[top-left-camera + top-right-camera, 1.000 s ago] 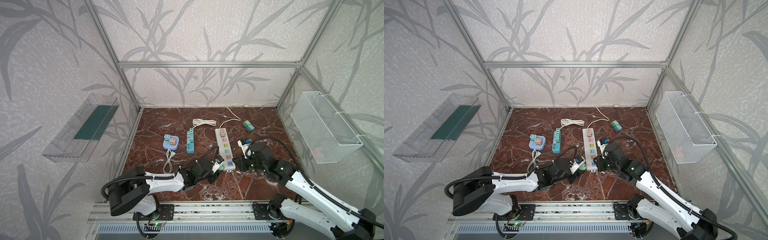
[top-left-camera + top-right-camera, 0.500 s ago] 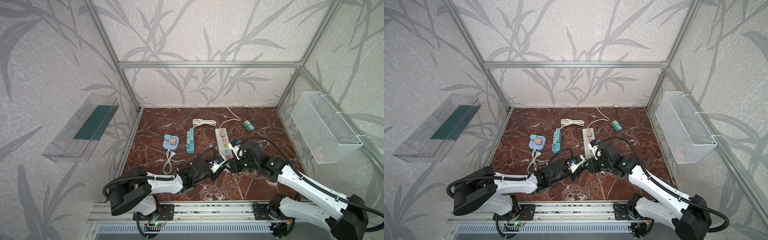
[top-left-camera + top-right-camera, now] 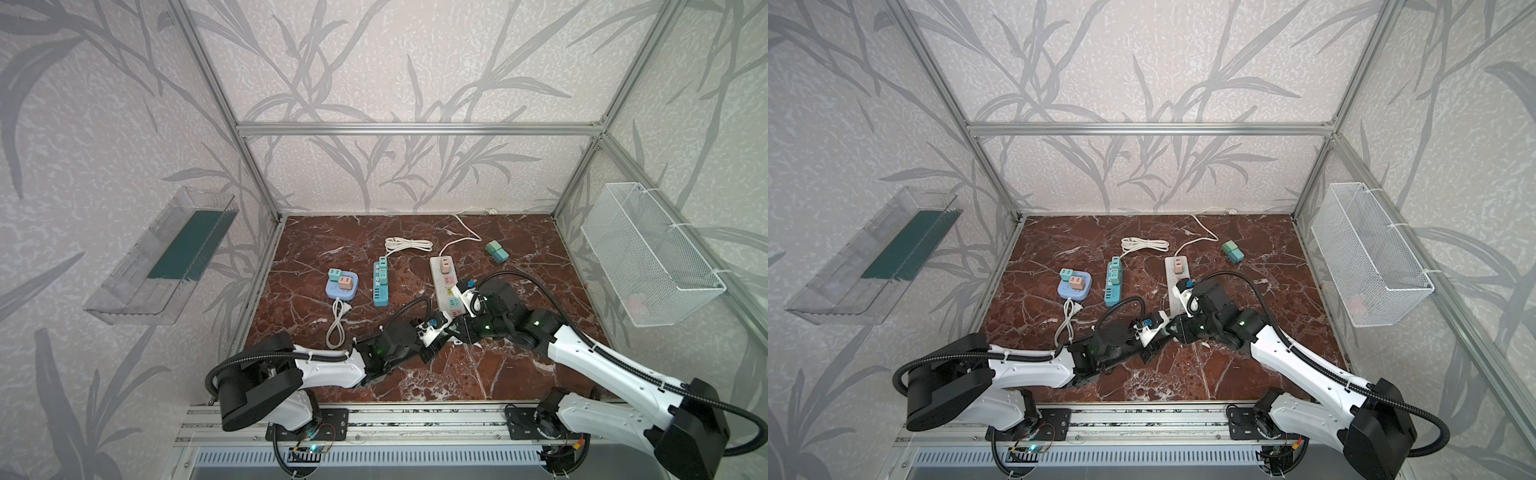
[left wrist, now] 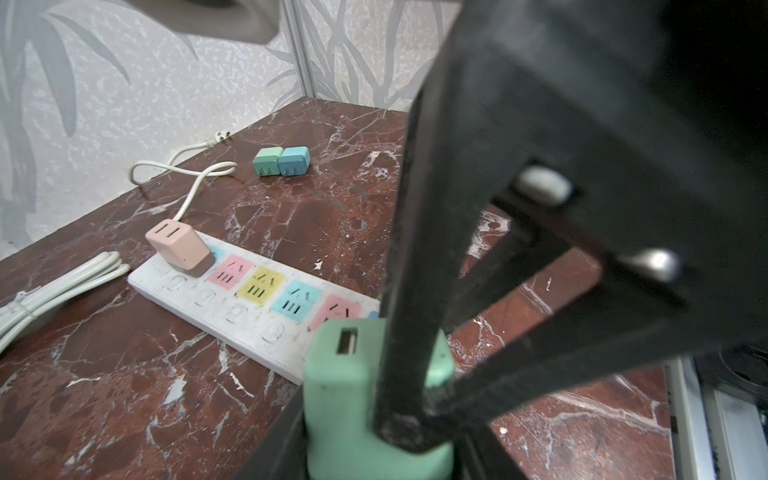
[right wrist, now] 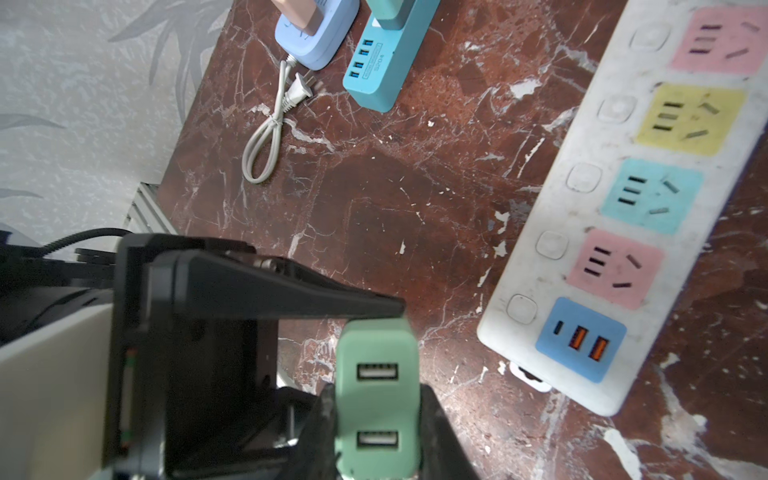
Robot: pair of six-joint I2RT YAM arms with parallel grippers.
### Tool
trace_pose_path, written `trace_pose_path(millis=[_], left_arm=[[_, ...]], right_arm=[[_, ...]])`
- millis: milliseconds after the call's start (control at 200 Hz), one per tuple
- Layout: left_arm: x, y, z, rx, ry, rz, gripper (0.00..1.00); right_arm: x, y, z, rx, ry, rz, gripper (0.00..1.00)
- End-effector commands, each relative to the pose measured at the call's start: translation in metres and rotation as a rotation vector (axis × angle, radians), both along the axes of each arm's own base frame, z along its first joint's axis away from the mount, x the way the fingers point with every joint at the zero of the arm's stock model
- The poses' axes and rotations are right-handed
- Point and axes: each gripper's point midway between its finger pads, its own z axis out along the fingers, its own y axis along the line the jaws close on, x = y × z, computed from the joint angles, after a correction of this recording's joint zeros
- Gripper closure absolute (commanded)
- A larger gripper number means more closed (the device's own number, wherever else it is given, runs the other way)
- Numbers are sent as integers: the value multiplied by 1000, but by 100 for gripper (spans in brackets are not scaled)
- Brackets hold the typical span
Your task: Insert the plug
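**Contents of the enclosure, left to right**

1. Clear wall bin (image 3: 166,257), mounted on the left wall, with a dark green liner.
2. Desk (image 3: 540,257), red-brown marble, carrying items 3 to 10.
3. Pale blue socket base (image 3: 332,293) with one teal and one pink adapter seated on top. A short white cord (image 3: 336,328) lies bundled just in front of it.
4. Teal power strip (image 3: 380,286), lying lengthways, with green adapters seated at its far half.
5. Coiled white cable (image 3: 407,244), behind the teal strip.
6. Left claw (image 4: 376,453), low over the desk's near centre. Its fingers stand on either side of item 7. Whether they press on it cannot be told.
7. Mint-green plug (image 4: 345,374), a two-port USB adapter. It is held just off the near end of item 9, beside that strip's blue USB panel, and is not seated in any socket.
8. Right claw (image 5: 376,415), meeting the left claw tip to tip. It is clamped on the plug's two long sides.
9. White power strip (image 3: 437,278) with pink, yellow and blue socket faces. A pink adapter (image 3: 445,264) is seated at its far end.
10. Green and blue adapter pair (image 3: 496,251), loose and touching side by side at the far right of the desk.
11. White wire basket (image 3: 648,257), hung on the right wall.
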Motion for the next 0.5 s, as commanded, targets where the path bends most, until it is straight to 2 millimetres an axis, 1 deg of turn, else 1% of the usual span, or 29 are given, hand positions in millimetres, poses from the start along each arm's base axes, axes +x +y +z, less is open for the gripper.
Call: trace_pose_path(millis=[0,10,25,80,135,190,290,380,495], left_arm=[[6,12,17,-72,-26,75,29],[6,13,18,-76,-26,83,26],[7,15,19,-86,-28,91,25],[9,25,22,-117,-28,133,24],[12,39,25,-151,-26,195,22],[18,59,26,-182,-21,288,22],[27,97,27,-212,0,465,22],[29,125,25,-206,38,586,22],[24,147,29,-224,55,630,22]], right_arm=[[6,6,24,52,-64,-1,94],[7,5,24,48,-70,-6,95],[9,4,25,39,-77,-15,95],[16,0,26,11,-104,-38,96],[28,-5,27,-38,-141,-83,97],[43,-11,30,-90,-187,-128,97],[73,-22,29,-212,-262,-219,97],[103,-33,22,-342,-301,-313,98],[133,-31,10,-422,-302,-355,99]])
